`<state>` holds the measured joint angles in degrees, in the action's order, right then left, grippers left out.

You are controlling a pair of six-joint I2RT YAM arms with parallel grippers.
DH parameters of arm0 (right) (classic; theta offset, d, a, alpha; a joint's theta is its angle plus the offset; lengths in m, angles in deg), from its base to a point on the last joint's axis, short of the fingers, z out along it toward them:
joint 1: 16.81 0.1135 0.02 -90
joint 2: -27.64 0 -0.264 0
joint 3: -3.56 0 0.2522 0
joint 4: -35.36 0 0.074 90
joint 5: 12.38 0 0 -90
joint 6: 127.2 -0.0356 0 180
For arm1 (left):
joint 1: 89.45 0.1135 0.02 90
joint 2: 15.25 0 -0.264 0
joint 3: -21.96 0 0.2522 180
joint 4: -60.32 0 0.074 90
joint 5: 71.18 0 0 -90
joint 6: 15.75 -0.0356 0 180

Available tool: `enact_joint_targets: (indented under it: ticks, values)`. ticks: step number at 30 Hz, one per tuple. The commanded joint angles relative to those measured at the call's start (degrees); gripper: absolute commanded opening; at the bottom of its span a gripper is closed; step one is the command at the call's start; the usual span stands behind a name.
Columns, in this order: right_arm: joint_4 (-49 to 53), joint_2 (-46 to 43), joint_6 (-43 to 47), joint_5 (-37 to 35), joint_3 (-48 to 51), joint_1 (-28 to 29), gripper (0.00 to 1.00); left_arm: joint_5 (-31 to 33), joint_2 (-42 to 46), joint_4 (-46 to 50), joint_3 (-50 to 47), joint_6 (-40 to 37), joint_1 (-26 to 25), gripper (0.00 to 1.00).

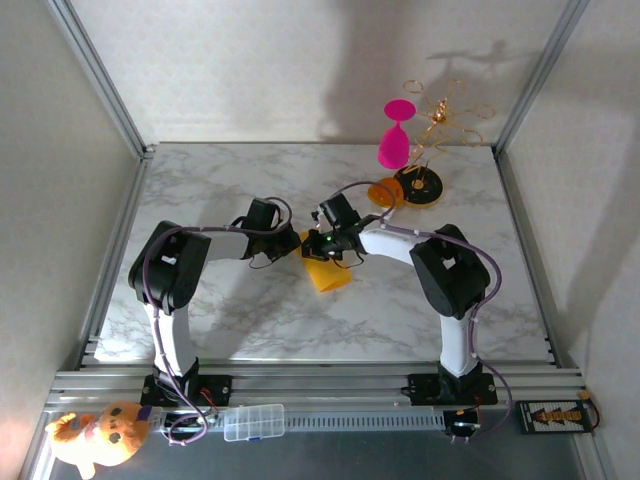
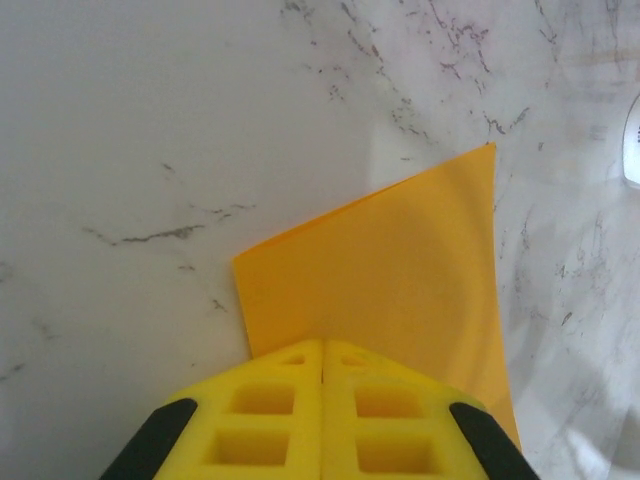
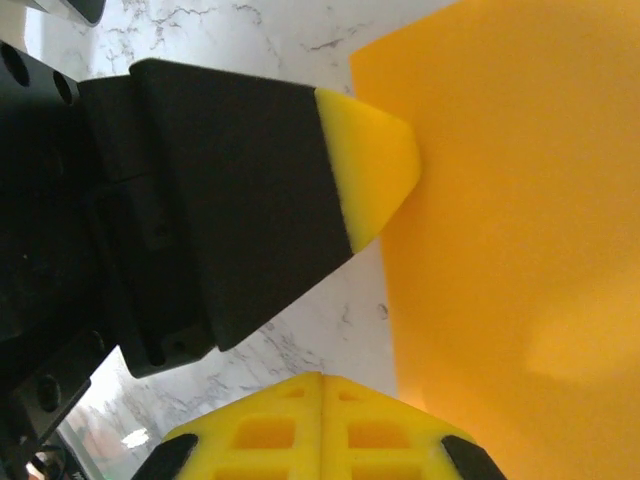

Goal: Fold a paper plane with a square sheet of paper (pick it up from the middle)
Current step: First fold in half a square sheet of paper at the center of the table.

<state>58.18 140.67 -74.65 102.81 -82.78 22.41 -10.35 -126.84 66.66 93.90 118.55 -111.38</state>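
Note:
The square sheet of paper (image 1: 328,273) lies flat on the marble table (image 1: 230,310) as a folded yellow-orange shape, just in front of both grippers. My left gripper (image 1: 294,243) is shut; in the left wrist view its yellow fingertips (image 2: 322,346) rest together on the near edge of the paper (image 2: 400,270). My right gripper (image 1: 323,246) is also shut, and in the right wrist view its tips (image 3: 322,378) sit over bare marble just left of the paper (image 3: 520,200). There the left gripper's yellow fingertip (image 3: 378,165) touches the paper's edge. I see nothing caught between either pair of jaws.
At the back right stand a pink goblet (image 1: 395,140), a gold wire stand (image 1: 445,112) and a round orange-and-black disc (image 1: 419,186). A plush toy (image 1: 100,432) and a clear plastic box (image 1: 254,421) lie on the front rail. Metal frame posts line the table's sides.

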Motion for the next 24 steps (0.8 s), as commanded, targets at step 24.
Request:
enact_joint_targets:
  ticks: [24]
  values:
    - [4.0,-0.5,-0.6,-1.2,7.7,2.5,0.0,1.6,-0.8,3.6,-0.7,0.9,-1.0,0.06]
